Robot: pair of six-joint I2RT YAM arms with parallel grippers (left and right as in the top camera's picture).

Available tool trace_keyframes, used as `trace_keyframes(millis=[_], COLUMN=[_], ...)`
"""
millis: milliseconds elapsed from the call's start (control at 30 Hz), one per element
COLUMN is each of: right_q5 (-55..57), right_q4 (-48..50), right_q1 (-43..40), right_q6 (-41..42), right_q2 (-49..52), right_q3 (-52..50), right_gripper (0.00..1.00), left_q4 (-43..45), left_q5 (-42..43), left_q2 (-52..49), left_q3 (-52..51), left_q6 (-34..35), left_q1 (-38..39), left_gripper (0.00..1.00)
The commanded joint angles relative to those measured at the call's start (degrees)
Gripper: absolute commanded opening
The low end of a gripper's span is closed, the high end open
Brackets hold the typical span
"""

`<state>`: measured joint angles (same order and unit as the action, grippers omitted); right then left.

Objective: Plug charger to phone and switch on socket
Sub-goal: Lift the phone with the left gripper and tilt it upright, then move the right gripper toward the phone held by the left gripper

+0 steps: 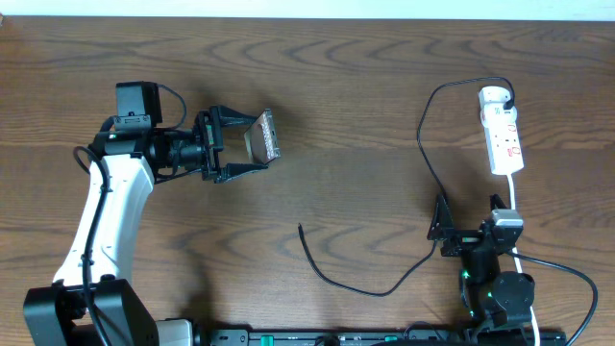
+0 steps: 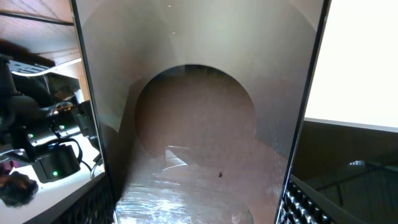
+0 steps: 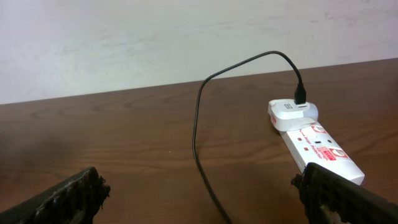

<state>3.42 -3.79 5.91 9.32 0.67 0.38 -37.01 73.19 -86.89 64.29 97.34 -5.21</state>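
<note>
Overhead: left tool (image 1: 258,143) clamps the phone (image 1: 263,136) by its edges; right tool (image 1: 442,231) gapes wide, empty.

overhead looks straight down; left wrist hugs the phone (image 2: 199,137); right wrist, low, shares the socket (image 3: 320,148).

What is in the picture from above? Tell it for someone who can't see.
The robot's left gripper grips a phone at a wooden table. To the right, a black charger cable runs from a white socket strip, its free end lying loose mid-table. The right gripper stands open beside the cable.
</note>
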Motion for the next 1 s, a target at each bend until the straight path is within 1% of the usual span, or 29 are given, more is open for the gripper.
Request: trace_keyframes(millis=[0, 467, 533, 700, 767, 900, 967], right_q5=[0.09, 0.07, -1.73, -12.68, -13.29, -13.6, -14.58], right_q4=[-0.24, -0.11, 0.22, 1.57, 1.42, -0.92, -3.78], right_q1=[-0.35, -0.35, -0.35, -0.35, -0.35, -0.35, -0.35], right_q6=[-0.85, -0.79, 1.49, 4.31, 7.67, 7.93, 7.78], right_q2=[-0.33, -0.33, -0.33, -0.33, -0.15, 2.27, 6.16], right_q3=[-0.07, -0.07, -0.07, 0.74, 1.99, 7.91, 13.33], right_gripper=[1.0, 0.99, 0.99, 0.99, 0.99, 0.99, 0.99], left_q4=[0.24, 0.24, 0.24, 0.24, 0.24, 0.22, 0.22], left_q5=[2.91, 2.93, 2.91, 2.89, 2.86, 0.87, -1.22], left_q2=[0.96, 0.96, 0.96, 0.96, 0.96, 0.96, 0.96], left_q3=[0.24, 0.24, 0.24, 0.24, 0.24, 0.22, 0.22], left_q6=[0.94, 0.61, 0.0, -0.04, -0.87, -1.7, -1.7], left_q1=[-0.31, -0.28, -0.28, -0.28, -0.28, -0.28, -0.28], left_gripper=[0.07, 0.07, 0.07, 0.07, 0.07, 0.07, 0.07])
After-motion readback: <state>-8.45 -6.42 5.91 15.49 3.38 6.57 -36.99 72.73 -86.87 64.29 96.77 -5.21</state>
